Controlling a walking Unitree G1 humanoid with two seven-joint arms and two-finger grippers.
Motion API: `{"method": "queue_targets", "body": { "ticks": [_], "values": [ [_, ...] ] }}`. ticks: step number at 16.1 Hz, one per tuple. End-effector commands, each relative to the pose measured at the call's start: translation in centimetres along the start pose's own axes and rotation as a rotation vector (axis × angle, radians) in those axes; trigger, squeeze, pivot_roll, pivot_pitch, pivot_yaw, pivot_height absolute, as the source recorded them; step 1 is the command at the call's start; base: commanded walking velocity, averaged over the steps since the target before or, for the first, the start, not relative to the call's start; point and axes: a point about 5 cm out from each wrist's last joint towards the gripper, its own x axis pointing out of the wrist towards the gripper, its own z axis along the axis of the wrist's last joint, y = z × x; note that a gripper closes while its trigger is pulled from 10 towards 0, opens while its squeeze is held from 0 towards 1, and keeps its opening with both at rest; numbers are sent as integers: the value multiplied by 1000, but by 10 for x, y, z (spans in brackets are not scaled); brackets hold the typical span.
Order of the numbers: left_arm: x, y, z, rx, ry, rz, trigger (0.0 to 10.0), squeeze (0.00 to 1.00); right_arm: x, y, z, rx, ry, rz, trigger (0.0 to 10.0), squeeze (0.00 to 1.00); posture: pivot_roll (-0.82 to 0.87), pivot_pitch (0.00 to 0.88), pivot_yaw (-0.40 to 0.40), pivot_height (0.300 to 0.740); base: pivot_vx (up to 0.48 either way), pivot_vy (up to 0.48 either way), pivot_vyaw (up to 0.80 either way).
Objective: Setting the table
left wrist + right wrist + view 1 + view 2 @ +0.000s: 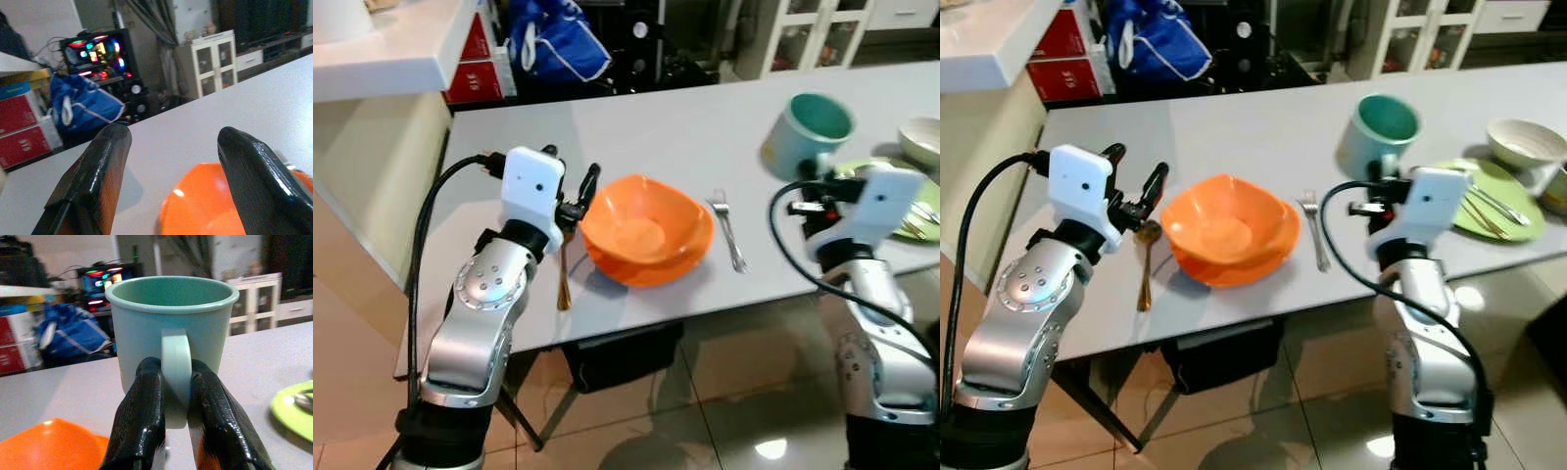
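Observation:
An orange bowl [646, 230] sits on the grey table [656, 127] near its front edge. A fork [729, 230] lies just right of the bowl and a brass spoon [565, 269] just left of it. My left gripper [572, 181] hovers open above the spoon's bowl end, beside the orange bowl's rim [210, 205]. My right gripper [175, 382] is shut on the handle of a teal mug [808, 132], right of the fork. The mug is lifted off the table.
A green plate [1489, 196] with cutlery and a white bowl [1523, 142] sit at the table's right end. A white counter [382, 49] stands at the left, with red boxes [475, 69] and a blue bag [558, 39] behind. A black box [617, 357] lies under the table.

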Motion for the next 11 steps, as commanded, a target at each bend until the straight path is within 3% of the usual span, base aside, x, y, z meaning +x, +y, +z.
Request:
{"method": "queue_targets", "body": {
  "ticks": [1, 3, 7, 9, 11],
  "values": [
    [-1, 3, -3, 10, 9, 18, 10000, 0, 1, 2, 10, -3, -24, 7, 10000, 0, -28, 0, 23, 740, 412, 0, 0],
    [-1, 4, -3, 8, 11, 24, 10000, 0, 2, 5, 8, -40, -1, 21, 10000, 0, -23, 0, 17, 740, 426, 0, 0],
    [-4, 4, -5, 13, 17, 19, 10000, 0, 1, 4, 9, -29, -1, -13, 10000, 0, -24, 0, 23, 740, 435, 0, 723],
    [-4, 2, -6, 10, 19, 14, 10000, 0, 0, 0, 10, -28, -2, -34, 10000, 0, -29, 0, 25, 740, 435, 0, 0],
    [-4, -4, -8, -9, 26, -16, 10000, 0, -2, -7, 10, -55, 2, -73, 10000, 0, -35, 0, 32, 740, 0, 0, 0]
  ]
}}
